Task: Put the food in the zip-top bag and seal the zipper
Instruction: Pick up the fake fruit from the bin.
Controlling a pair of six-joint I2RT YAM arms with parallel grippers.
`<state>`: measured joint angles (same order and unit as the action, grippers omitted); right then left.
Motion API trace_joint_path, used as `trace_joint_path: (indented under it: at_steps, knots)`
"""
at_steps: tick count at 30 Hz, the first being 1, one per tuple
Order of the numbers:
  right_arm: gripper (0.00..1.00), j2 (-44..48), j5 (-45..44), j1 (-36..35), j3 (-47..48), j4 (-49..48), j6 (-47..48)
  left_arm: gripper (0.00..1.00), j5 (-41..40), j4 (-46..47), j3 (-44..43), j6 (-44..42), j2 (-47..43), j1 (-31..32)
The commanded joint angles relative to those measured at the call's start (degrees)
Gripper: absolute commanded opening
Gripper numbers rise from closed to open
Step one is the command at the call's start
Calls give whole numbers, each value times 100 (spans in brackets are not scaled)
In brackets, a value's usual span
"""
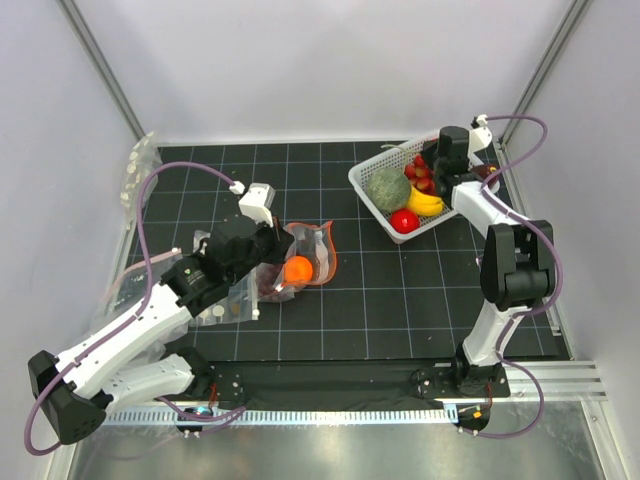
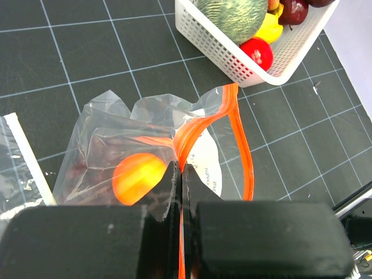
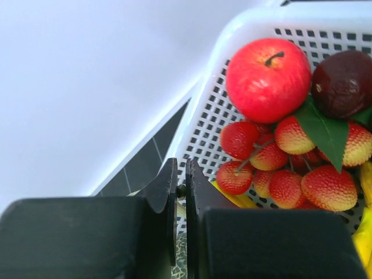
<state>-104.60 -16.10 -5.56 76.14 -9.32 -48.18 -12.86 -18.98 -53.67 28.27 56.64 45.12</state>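
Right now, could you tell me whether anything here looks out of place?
Only the zip-top bag: it lies crumpled, its zipper wavy and gaping, pinched at one spot by the shut left gripper. The orange ball sits inside.

A lab test cell: white walls (image 1: 300,60) around a gridded black mat (image 1: 400,300).

The left gripper (image 1: 272,248) is at the mouth of the zip-top bag (image 1: 310,240), which lies crumpled on the black gridded tabletop (image 1: 400,300). The orange ball (image 1: 298,268) is inside the bag, just beside this gripper. The zipper (image 1: 331,258) curls along the bag edge beyond it. The right gripper (image 1: 441,182) is low over the white basket (image 1: 366,181). Just beside it are a green melon (image 1: 388,187), a banana (image 1: 426,203) and a red ball (image 1: 404,220).
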Motion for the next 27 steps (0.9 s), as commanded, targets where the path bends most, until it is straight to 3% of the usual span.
trace_joint_path:
  at_steps: [1,5,7,9,13,18,23,25,27]
  knots:
    - [1,439,54,-24,-143,-596,309,0,-41,325,-91,12,-13,14]
    - [5,467,975,-137,-223,-1309,1044,0,-50,325,-100,12,13,23]
    - [19,370,1539,-208,119,-1056,1345,0,-41,316,-100,12,22,14]
    - [46,282,1539,-279,269,-695,1356,0,-50,325,-100,3,22,14]
    - [67,299,1250,-279,165,-755,1382,0,-67,316,-109,3,31,14]
    - [70,317,600,-226,287,-378,1435,0,-23,325,-109,3,22,23]
    - [65,212,-191,-42,533,192,1162,0,-6,308,-109,3,49,14]
    - [67,-41,-262,-24,918,412,1372,0,3,308,-126,3,49,14]
    - [70,-314,-419,-24,1706,1262,1759,0,3,308,-126,-6,49,23]
